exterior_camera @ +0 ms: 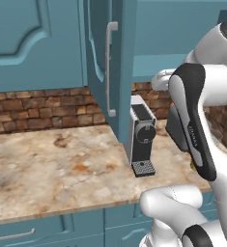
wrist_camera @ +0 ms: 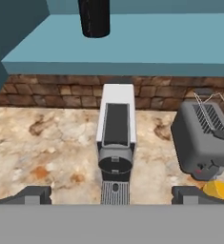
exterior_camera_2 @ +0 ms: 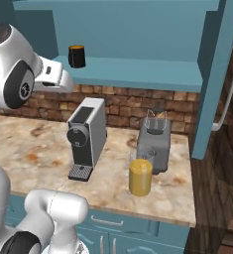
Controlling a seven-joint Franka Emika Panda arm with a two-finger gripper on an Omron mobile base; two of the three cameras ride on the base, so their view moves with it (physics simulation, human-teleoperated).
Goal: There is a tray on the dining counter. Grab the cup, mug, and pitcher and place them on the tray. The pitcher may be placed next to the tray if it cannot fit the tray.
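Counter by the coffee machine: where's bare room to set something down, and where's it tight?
Widest bare stone lies left of the coffee machine, out to the brick backsplash. A narrower strip runs along the front edge before the machine and the pitcher. Crowded: pitcher stands right against the toaster. On the cabinet shelf, bare room lies right of the mug.

mug sits up on the cabinet shelf, coffee machine below it, toaster to its right, pitcher in front of the toaster.
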